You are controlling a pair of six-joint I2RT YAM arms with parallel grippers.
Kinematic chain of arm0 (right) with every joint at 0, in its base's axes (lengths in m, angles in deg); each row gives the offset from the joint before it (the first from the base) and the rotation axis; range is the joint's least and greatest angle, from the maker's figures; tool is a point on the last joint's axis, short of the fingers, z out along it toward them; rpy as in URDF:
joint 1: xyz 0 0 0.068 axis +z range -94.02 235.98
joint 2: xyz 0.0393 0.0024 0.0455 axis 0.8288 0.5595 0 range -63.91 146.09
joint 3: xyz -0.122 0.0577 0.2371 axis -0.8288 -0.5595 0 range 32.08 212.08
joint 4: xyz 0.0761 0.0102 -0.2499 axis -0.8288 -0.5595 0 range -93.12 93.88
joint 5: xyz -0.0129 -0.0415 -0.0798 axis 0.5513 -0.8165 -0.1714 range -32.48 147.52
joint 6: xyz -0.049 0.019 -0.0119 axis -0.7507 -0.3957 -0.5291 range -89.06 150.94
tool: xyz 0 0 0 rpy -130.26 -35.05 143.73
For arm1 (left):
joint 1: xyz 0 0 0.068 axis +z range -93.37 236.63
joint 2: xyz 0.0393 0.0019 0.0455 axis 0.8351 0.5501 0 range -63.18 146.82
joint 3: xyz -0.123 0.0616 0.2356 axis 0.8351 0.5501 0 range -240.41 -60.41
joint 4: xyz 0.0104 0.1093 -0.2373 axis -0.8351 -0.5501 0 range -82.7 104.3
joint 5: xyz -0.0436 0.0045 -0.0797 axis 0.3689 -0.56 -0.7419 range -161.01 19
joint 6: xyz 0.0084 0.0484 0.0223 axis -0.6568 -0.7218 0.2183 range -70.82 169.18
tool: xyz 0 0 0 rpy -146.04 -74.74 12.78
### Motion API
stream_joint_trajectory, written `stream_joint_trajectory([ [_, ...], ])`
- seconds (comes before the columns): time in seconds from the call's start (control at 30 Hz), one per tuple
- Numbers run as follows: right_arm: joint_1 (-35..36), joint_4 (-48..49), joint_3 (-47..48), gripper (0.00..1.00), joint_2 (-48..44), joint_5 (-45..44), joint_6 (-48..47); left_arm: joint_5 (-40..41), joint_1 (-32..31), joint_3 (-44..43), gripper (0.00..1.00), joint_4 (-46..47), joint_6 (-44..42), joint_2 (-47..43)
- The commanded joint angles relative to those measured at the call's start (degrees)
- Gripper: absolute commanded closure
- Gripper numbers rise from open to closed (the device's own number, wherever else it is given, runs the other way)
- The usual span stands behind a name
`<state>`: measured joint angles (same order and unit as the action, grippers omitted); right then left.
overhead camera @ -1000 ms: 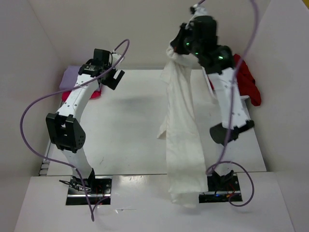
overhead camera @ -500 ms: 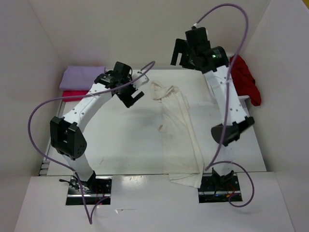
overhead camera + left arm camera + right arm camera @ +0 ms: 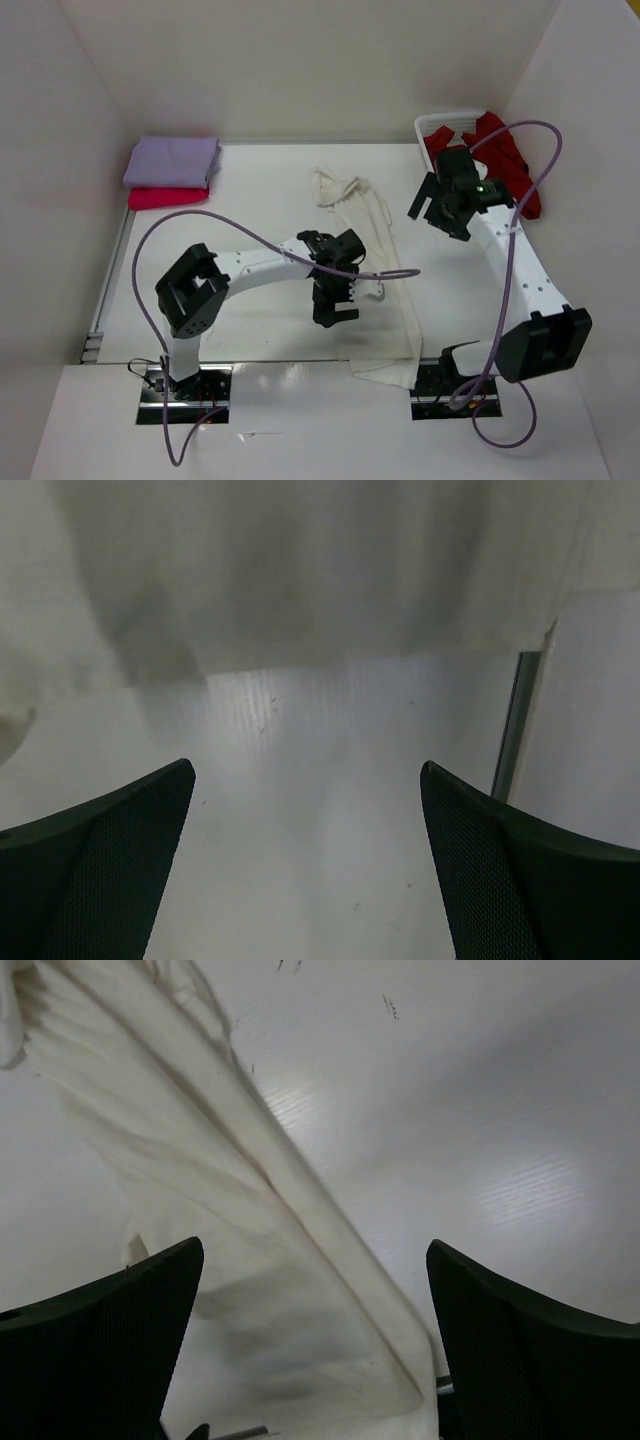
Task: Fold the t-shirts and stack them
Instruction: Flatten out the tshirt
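1. Moved: a second ago your right gripper [image 3: 432, 215] held the cream shirt [image 3: 375, 255] hanging high. It has since let go, come partway down just in front of the basket [image 3: 440, 122], and stands with its jaws wide and empty. Your left gripper [image 3: 338, 310] has swung across from the far-left pile. It is well apart from the basket, at the cream shirt's left edge, jaws wide and holding nothing.
2. Done: the lavender shirt [image 3: 172, 160] lies folded on the pink shirt [image 3: 165, 197], stacked far to the left of the basket.
3. Left: the cream shirt is not folded. The red shirt [image 3: 510, 165] is heaped in and over the basket. By my reckoning you are about halfway.
4. Cream shirt, place: left of the basket, running from level with it to the table's near edge, where its end spills over.
5. Cream shirt, look: a long, narrow, rumpled strip, bunched at the far end and lengthwise-creased. It needs spreading flat before any fold.
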<state>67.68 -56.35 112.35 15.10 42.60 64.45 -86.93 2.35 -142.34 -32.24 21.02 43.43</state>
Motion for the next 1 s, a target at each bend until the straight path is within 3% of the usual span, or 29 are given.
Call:
stream_joint_trajectory([
  [0.0, -0.19, 6.0, -2.39, 0.04, -6.76, 2.44, 2.25, -0.7, -1.69, 1.94, 0.0, 5.31, 1.96, 2.81],
  [0.23, -0.19, 4.94, -9.94, 0.04, -17.55, 3.76, 5.24, 0.1, -10.48, 5.46, 0.0, 11.29, 2.5, 4.31],
  [0.5, -0.89, 6.7, -15.13, 0.05, -25.12, 7.01, 7.44, -1.56, -12.33, 6.87, 0.0, 14.46, 3.38, 5.37],
  [0.53, -0.89, 6.7, -15.14, 0.07, -25.12, 7.01, 7.44, -2.44, -12.34, 6.87, 0.04, 14.46, 2.68, 6.15],
  [0.6, -0.89, 7.31, -15.76, 0.08, -25.74, 7.62, 7.97, -2.97, -12.34, 6.35, 0.39, 14.46, 2.67, 7.64],
  [0.7, -0.89, 7.84, -16.98, 0.11, -26.26, 8.15, 8.49, -3.68, -12.34, 4.94, 0.74, 13.15, 2.67, 9.31],
  [0.73, -0.89, 7.84, -16.99, 0.11, -26.27, 8.15, 8.49, -3.68, -12.34, 4.94, 1.0, 13.15, 2.67, 9.32],
  [0.83, -1.42, 9.07, -18.31, 0.12, -27.32, 8.15, 8.49, -0.35, -12.34, 4.94, 1.0, 12.53, 2.06, 6.96],
  [0.97, -1.42, 12.76, -20.41, 0.13, -27.32, 10.95, 8.49, 13.24, -8.94, 8.27, 1.0, 13.15, 2.06, -1.98],
])
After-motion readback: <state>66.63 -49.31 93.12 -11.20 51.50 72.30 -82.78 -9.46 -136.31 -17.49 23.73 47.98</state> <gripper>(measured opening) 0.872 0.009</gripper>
